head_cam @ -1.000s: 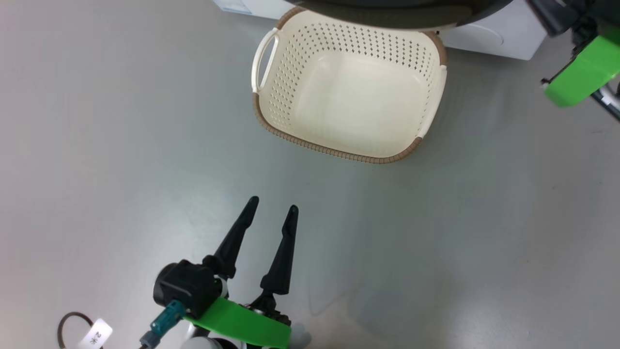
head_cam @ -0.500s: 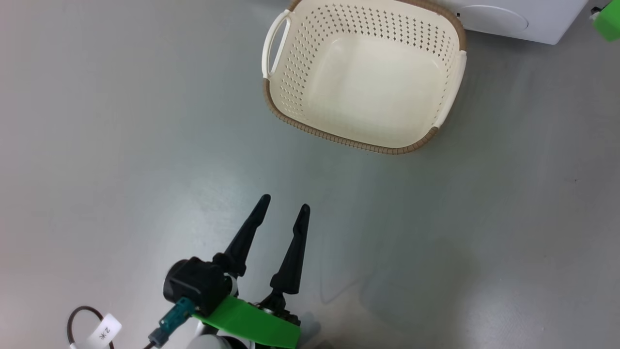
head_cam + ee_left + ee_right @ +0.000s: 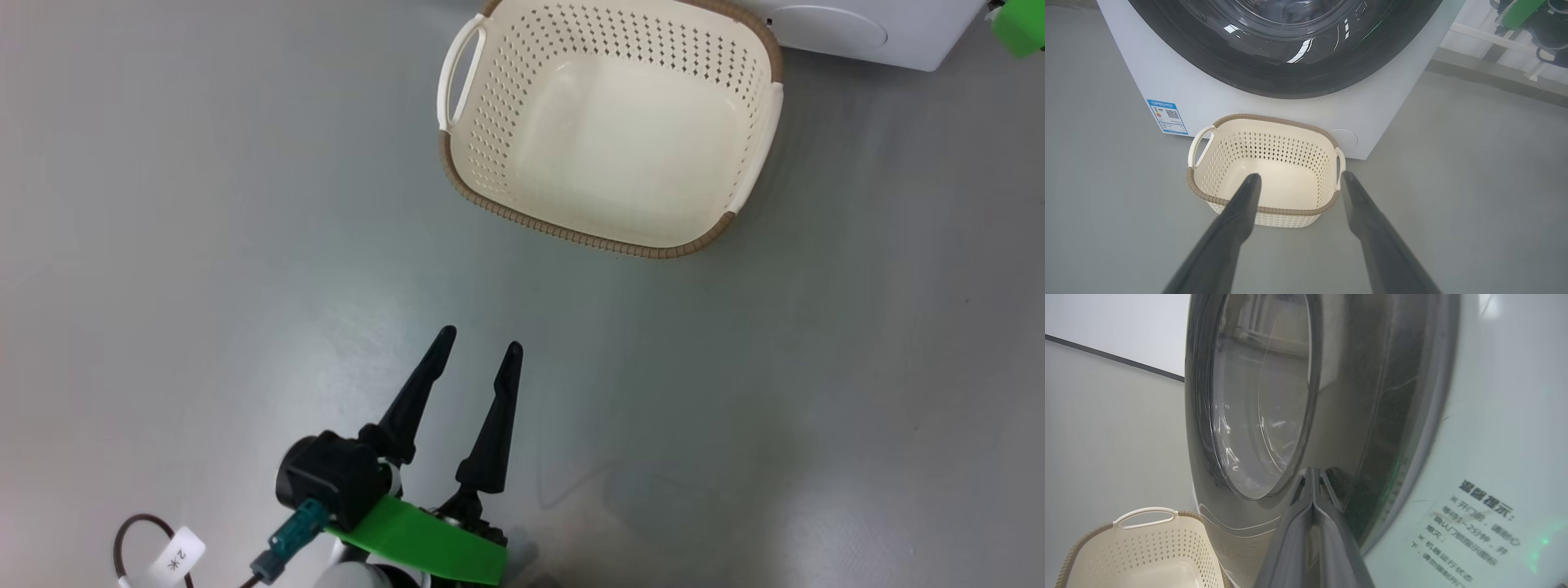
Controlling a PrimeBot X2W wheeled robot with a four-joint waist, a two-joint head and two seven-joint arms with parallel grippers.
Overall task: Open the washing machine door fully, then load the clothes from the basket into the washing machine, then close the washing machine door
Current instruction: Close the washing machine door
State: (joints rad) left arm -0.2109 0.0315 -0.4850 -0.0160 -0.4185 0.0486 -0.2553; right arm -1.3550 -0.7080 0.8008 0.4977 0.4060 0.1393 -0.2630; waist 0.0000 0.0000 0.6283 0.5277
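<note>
The cream basket (image 3: 506, 122) stands on the grey floor with nothing inside it, close in front of the white washing machine (image 3: 898, 33). My left gripper (image 3: 480, 339) hovers open and holds nothing, pointing at the basket (image 3: 1265, 209). Beyond it, the washing machine door (image 3: 1290, 77) lies flush against the washing machine (image 3: 1208, 102). My right gripper (image 3: 1312, 470) is shut, its tips against the glossy black rim of the washing machine door (image 3: 1363, 416), beside the glass bowl. The basket (image 3: 1143, 547) sits below. The clothes are out of view.
A looped cable with a white tag (image 3: 175, 555) lies at my lower left. A blue label sticker (image 3: 1167, 116) marks the machine's lower front. Green and black equipment (image 3: 1527, 16) stands to the machine's right. The green part of my right arm (image 3: 1016, 24) sits top right.
The head camera has shifted, so the basket sits higher and further right. The dark door rim that overlapped the basket's far edge has gone from that view. The left gripper stays open.
</note>
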